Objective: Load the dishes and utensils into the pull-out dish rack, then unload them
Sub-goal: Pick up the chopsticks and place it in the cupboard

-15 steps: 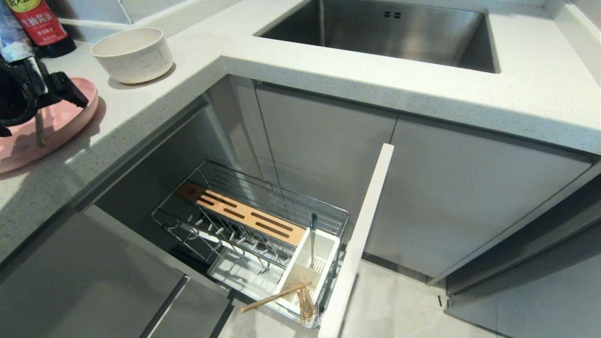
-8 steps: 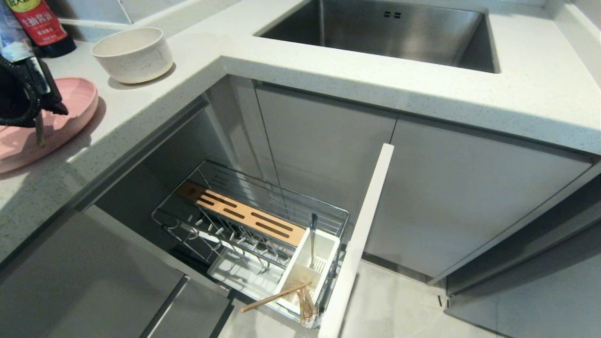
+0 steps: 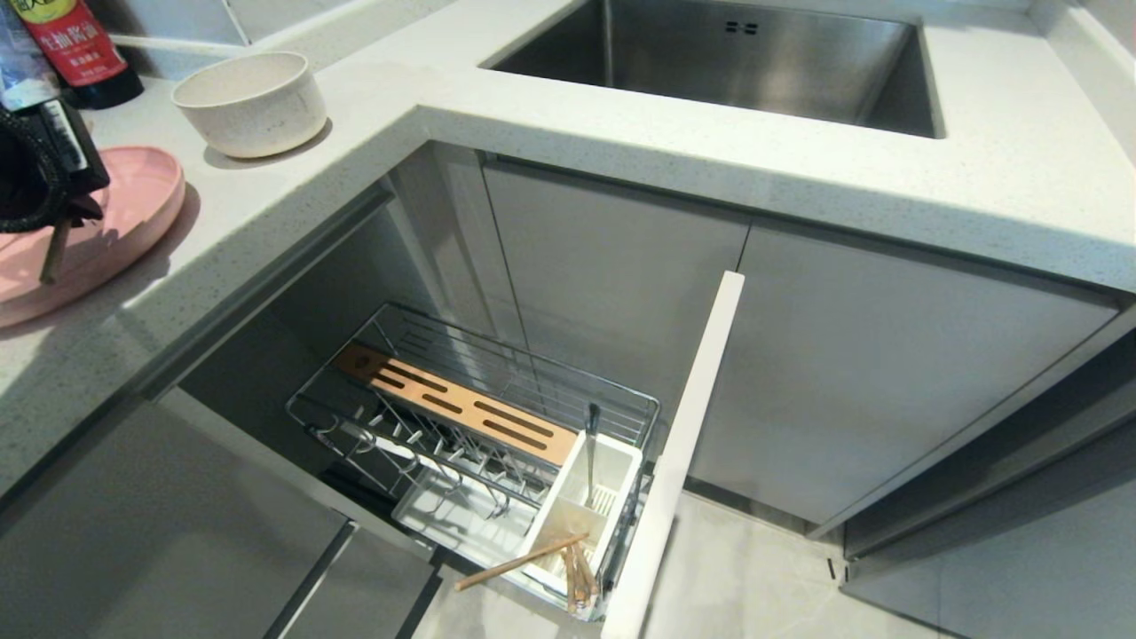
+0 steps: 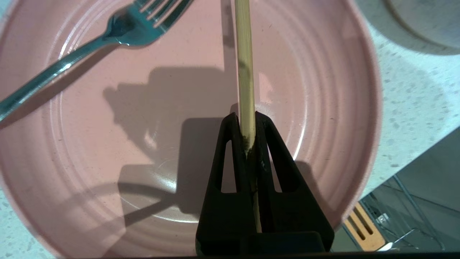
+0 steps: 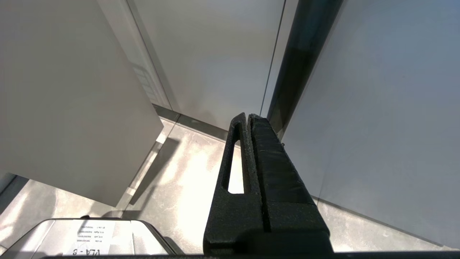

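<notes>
Over the pink plate (image 3: 133, 200) on the counter's left end, my left gripper (image 3: 78, 206) is shut on one light wooden chopstick (image 3: 53, 253). In the left wrist view the chopstick (image 4: 244, 64) runs out from between the closed fingertips of the left gripper (image 4: 246, 117), above the pink plate (image 4: 323, 72). A silver fork (image 4: 72, 61) lies on that plate. The cream bowl (image 3: 251, 102) stands behind the plate. The pull-out dish rack (image 3: 470, 426) is drawn out below, with wooden chopsticks (image 3: 519, 564) and a metal utensil (image 3: 590, 448) in its white caddy (image 3: 612, 479). My right gripper (image 5: 248, 117) is shut and empty, near the floor.
The steel sink (image 3: 754, 62) is set into the counter at the back. A sauce bottle (image 3: 75, 44) stands at the far left corner. The rack's narrow front panel (image 3: 683, 453) juts out into the floor space. Grey cabinet doors (image 3: 887, 373) close the right side.
My left gripper's fingers have closed from wide open onto the chopstick over the pink plate, and the chopstick now hangs tilted. Nothing else has moved.
</notes>
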Tool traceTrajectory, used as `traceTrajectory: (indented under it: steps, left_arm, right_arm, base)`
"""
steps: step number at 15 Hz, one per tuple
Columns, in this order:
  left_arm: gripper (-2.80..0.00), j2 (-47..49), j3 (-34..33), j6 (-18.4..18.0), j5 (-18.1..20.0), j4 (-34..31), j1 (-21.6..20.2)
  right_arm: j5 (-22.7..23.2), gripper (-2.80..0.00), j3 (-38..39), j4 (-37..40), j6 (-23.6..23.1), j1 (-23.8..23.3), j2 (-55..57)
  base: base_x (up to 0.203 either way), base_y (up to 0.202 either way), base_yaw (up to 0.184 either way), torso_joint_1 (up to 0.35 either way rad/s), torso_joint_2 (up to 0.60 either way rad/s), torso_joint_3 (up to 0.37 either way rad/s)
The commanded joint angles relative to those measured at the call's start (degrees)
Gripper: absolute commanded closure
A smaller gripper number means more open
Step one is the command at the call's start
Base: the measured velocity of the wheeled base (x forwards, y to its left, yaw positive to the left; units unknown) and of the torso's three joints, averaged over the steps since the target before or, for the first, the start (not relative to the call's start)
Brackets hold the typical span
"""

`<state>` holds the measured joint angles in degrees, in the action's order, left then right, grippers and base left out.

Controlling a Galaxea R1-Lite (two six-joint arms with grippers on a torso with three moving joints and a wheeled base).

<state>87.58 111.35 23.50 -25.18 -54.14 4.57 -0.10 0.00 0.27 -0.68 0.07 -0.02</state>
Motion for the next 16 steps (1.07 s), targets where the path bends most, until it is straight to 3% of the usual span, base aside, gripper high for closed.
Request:
traceTrajectory:
  steps: [1, 4, 6, 12, 16]
  left_arm:
    - [0.0, -2.1, 0.1, 0.2, -0.1, 0.3, 0.1]
    - [0.0, -6.6, 0.2, 0.6, 0.9, 2.9, 0.6]
    - [0.0, -9.3, 0.1, 3.0, 2.0, 6.0, 4.1]
    - [0.0, -13.5, -1.6, 8.6, 2.4, 5.2, 26.2]
    - [0.0, -11.5, -2.2, 10.1, 2.5, -5.5, 40.4]
  right_arm:
    - [0.1, 0.0, 0.0, 0.0, 0.0, 0.0, 0.0]
    - [0.0, 0.0, 0.0, 0.0, 0.0, 0.0, 0.0]
    - [0.0, 0.0, 0.0, 0.0, 0.0, 0.0, 0.0]
    - [0.0, 0.0, 0.0, 0.0, 0.0, 0.0, 0.0]
    - [0.0, 0.0, 0.0, 0.0, 0.0, 0.0, -0.1]
  base:
    - [0.0, 0.0, 0.0, 0.0, 0.0, 0.0]
    - [0.0, 0.0, 0.0, 0.0, 0.0, 0.0]
    - [0.0, 0.0, 0.0, 0.0, 0.0, 0.0]
    - [0.0, 0.0, 0.0, 0.0, 0.0, 0.0]
    - [0.0, 0.0, 0.0, 0.0, 0.0, 0.0]
